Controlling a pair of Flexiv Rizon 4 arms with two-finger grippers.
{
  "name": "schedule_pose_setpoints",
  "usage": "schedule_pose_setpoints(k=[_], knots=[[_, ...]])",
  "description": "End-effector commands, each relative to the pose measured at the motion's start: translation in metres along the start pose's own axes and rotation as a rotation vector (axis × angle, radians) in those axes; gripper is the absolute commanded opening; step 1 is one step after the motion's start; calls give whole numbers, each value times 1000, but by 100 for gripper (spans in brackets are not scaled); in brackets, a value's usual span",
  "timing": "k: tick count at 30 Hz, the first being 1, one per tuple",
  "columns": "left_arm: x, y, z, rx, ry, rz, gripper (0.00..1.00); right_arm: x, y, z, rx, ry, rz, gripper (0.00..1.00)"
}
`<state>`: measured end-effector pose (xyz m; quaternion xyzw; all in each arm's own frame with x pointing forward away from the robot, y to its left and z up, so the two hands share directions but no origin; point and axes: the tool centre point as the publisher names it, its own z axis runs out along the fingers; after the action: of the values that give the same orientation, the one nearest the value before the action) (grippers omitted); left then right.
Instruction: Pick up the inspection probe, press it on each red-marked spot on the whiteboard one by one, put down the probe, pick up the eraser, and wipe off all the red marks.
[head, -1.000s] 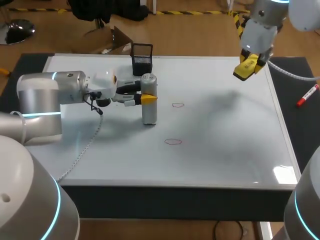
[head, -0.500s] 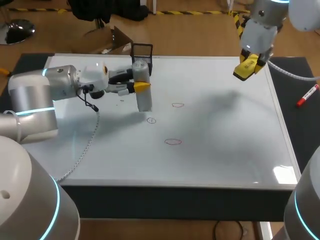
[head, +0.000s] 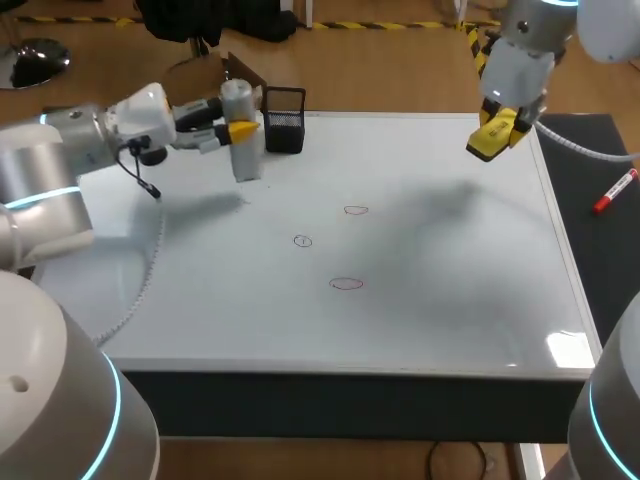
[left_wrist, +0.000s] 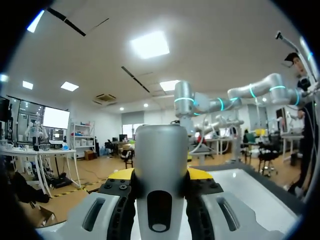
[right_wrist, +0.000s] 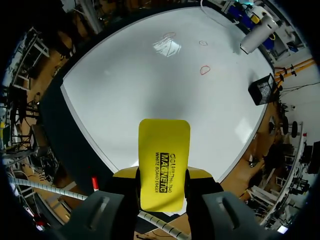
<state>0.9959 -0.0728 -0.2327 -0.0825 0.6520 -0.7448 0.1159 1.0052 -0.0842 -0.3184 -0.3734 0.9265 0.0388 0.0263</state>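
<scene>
**Item 1 – L gripper** (head: 238, 128): we are clamping it narrow on the probe (head: 247, 160), pressing the grey cyl. from both sides. In the L wrist view the probe is standing upright betw. the yellow tips, its top rising above them. Its foot is hanging below the gripper and appears to be off the board (head: 450, 260), w/ the shadow lying apart from it.

**Item 2 – Holder** (head: 284, 120): black mesh, sitting just beside the probe on the side toward the R arm.

**Item 3 – R gripper** (head: 497, 128): we are gripping the eraser (head: 485, 146) here. It is yellow and flat, and is sticking out ahead of the fingers. We are holding it up over the board's far corner, well apart from the L gripper.

**Item 4 – Marks** (head: 346, 284): three, red, lying on the board betw. the two grippers, nearer the L one and closer to us than either. In the R wrist view they are showing far ahead of the eraser, w/ probe and holder beyond them.

**Item 5 – Marker** (head: 615, 190): red, lying on the dark mat (head: 600, 150) off the board, near the R gripper on its outer side.
</scene>
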Motion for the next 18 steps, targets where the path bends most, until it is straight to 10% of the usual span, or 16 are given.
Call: schedule_pose_setpoints(k=[1, 18], knots=[[-17, -4, -10, -7, -25, 3, 0, 1, 0, -1, 3, 3, -1, 0], [-89, 3, -58, 10, -144, -24, 0, 1, 0, -1, 3, 3, -1, 0]])
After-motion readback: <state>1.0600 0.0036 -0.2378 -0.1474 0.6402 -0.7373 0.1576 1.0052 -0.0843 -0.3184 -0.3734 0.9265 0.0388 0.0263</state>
